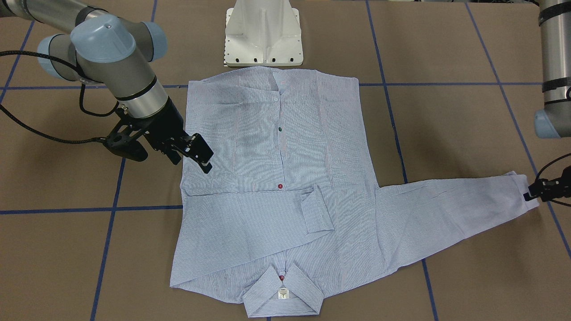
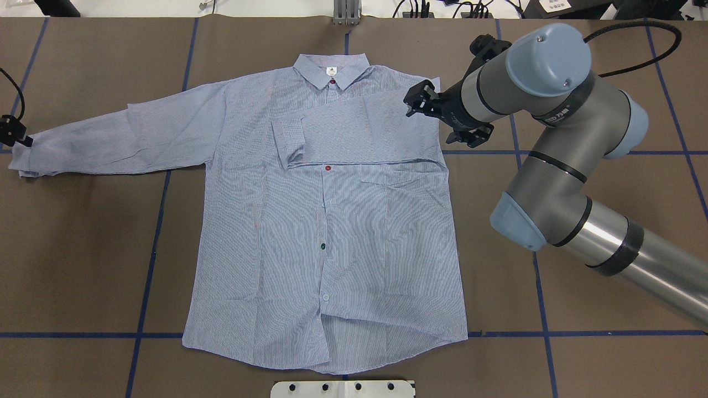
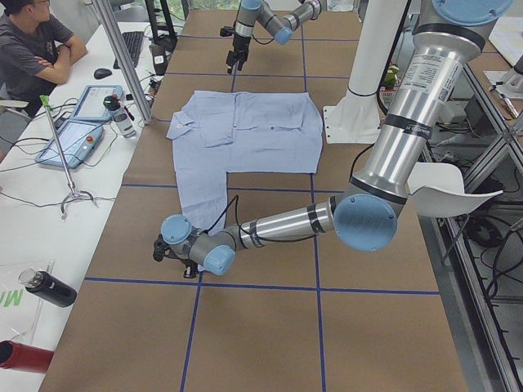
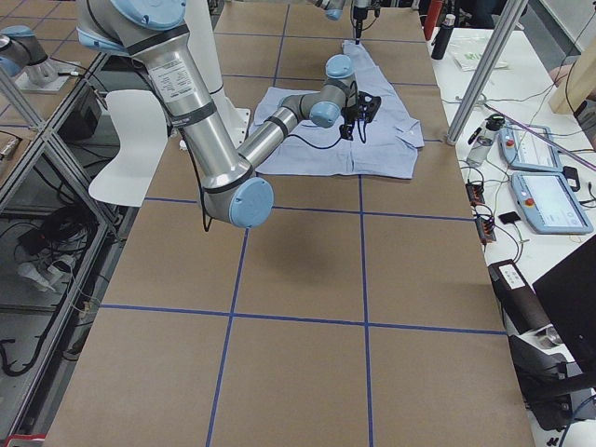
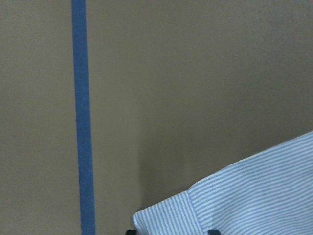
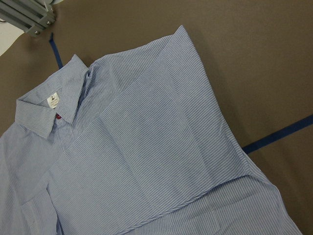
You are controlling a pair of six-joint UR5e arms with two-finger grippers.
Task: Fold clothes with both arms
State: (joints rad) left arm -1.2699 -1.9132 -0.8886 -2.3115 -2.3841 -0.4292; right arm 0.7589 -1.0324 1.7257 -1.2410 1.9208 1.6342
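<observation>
Shirt [image 2: 332, 221] lies flat on the brown surface [image 2: 581, 359], front up and buttoned, hem nearest the robot. Light blue pinstripes here, a green button [image 2: 321, 246] mid-placket, a red button [image 2: 328, 167] higher, the folded sleeve's cuff [image 2: 387, 182] just beside it. One sleeve [image 2: 359, 130] is folded across the chest, and the other sleeve [image 2: 110, 138] runs out flat toward 9 o'clock. Left gripper [image 1: 531, 193] sits right at that cuff, its tips apart on either side of the cuff's edge. Right gripper [image 2: 416, 99] hovers at 2 o'clock above the shirt's shoulder edge, jaws apart, holding nothing. Collar [image 2: 332, 71] lies farthest out, at 12 o'clock.
</observation>
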